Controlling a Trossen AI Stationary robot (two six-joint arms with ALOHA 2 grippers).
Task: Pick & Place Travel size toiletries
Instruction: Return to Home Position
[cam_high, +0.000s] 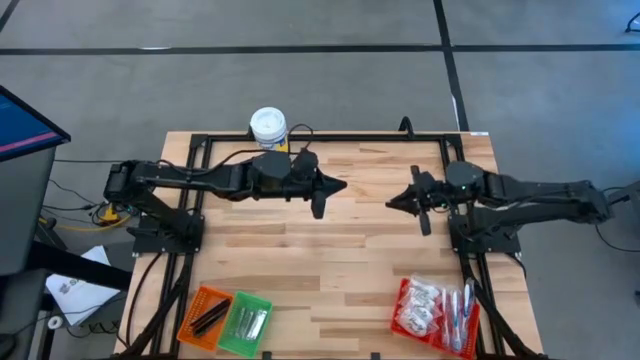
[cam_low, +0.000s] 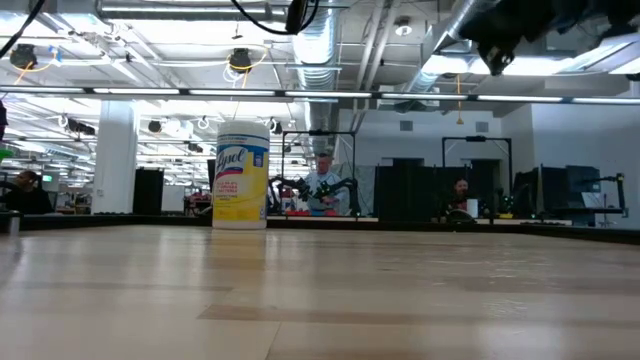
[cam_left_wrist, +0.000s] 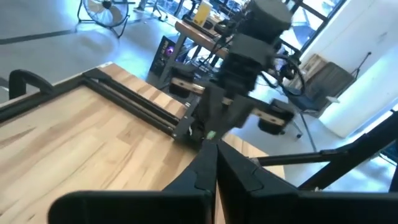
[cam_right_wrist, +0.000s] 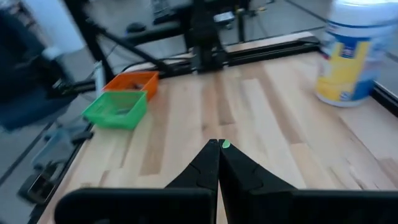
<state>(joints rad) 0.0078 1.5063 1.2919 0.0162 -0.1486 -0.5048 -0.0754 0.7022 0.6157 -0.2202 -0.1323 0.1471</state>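
You get one readable brand: "Lysol" in blue script on the yellow canister (cam_low: 241, 175), seen from table height. The small print under it won't resolve, and neither does anything on the white packets (cam_high: 421, 298) in the red basket (cam_high: 398, 318).

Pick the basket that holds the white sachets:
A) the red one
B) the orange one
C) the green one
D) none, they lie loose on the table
A: the high view shows the white sachets lying inside the red basket near the table corner on the right arm's side.
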